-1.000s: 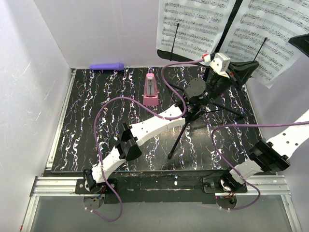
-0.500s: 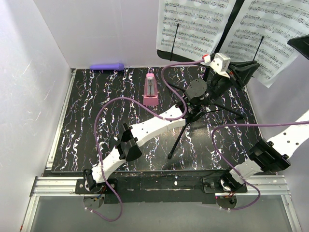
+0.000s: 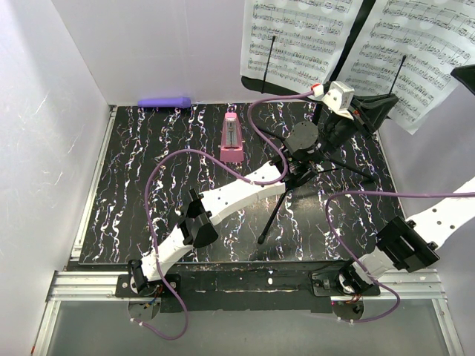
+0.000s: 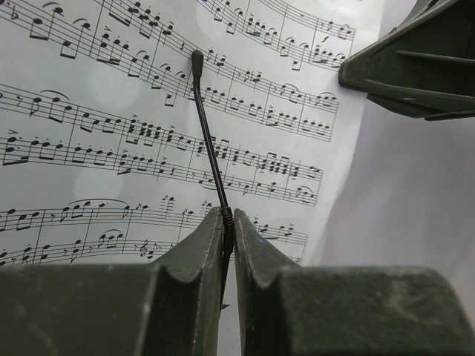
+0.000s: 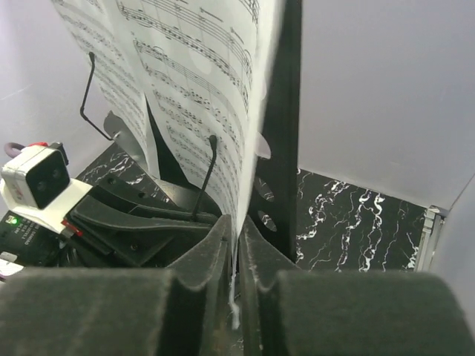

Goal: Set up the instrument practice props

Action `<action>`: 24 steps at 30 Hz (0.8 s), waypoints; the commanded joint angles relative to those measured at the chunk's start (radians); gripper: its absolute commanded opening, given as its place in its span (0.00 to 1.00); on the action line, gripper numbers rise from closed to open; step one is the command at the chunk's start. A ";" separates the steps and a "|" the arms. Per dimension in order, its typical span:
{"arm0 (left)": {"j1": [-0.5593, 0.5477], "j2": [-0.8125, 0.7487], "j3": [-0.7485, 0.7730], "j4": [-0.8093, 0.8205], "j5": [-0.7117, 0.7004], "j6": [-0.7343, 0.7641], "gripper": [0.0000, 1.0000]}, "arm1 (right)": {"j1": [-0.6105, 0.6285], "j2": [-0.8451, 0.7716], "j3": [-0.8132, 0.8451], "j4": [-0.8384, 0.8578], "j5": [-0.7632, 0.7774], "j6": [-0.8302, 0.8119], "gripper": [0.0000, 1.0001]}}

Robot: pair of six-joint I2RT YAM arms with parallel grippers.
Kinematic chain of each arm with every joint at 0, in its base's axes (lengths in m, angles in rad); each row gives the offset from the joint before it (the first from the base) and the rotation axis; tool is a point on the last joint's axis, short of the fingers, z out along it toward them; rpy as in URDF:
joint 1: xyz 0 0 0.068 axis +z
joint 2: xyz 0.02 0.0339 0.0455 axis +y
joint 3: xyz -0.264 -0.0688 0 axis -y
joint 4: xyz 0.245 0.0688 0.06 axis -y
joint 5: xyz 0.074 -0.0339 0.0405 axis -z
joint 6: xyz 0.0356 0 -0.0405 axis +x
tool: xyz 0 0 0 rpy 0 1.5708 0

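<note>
The black music stand (image 3: 275, 205) stands at the back right on its tripod. Two sheet-music pages (image 3: 297, 37) (image 3: 423, 52) lean on its desk (image 5: 286, 119). My left gripper (image 3: 377, 111) is at the desk's lower lip. In the left wrist view it (image 4: 228, 222) is shut on the thin black page-holder wire (image 4: 210, 141), which lies over the right page (image 4: 111, 148). My right gripper (image 5: 236, 230) is shut on that page's (image 5: 200, 67) right edge. It (image 3: 466, 74) only partly shows at the top view's right border. The pink metronome (image 3: 232, 139) stands upright, left of the stand.
A purple cylinder (image 3: 165, 101) lies at the back wall on the left. White walls close in the black marbled table (image 3: 148, 200) on three sides. The stand's tripod legs spread across the middle right. Purple cables (image 3: 152, 222) loop over both arms.
The right arm has sunk a little and its gripper sits slightly lower at the page's edge. The left arm, stand, pages and metronome hold their places.
</note>
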 commanded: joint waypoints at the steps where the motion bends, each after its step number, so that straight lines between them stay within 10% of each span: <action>1: -0.008 -0.068 0.002 0.000 0.008 -0.005 0.04 | -0.006 -0.024 0.016 0.052 -0.016 0.018 0.08; 12: -0.005 -0.079 -0.005 0.010 0.028 -0.007 0.05 | 0.008 -0.052 0.140 -0.693 0.121 -0.577 0.01; 24: -0.002 -0.097 -0.035 0.026 0.031 -0.013 0.12 | 0.043 -0.034 0.139 -0.731 0.116 -0.601 0.01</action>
